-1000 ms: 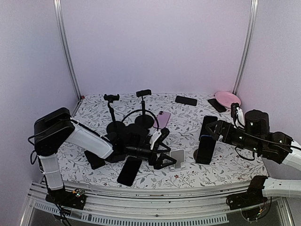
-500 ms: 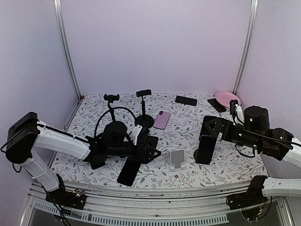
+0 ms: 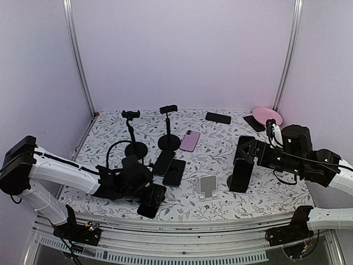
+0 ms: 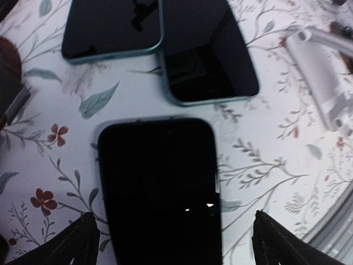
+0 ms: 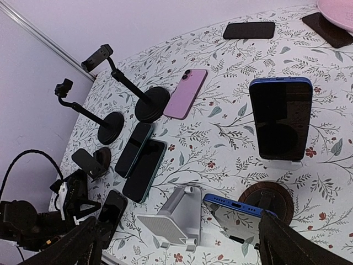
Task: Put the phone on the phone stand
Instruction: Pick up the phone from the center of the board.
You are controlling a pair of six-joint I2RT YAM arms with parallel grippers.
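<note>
Barely begun: my left gripper point(image 4: 176, 243) gapes empty over the glossy black phone point(image 4: 160, 182) lying flat at the floral table's point(image 3: 220, 143) 7 o'clock, the small white phone stand point(image 3: 207, 186) at its 5 o'clock unfilled.

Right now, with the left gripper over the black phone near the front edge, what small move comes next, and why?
Probably lower the left gripper straight down and close it on the black phone. Its jaws stand open, the phone lies flat on the table between the fingertips and is not yet gripped, and the white stand nearby holds nothing.
</note>
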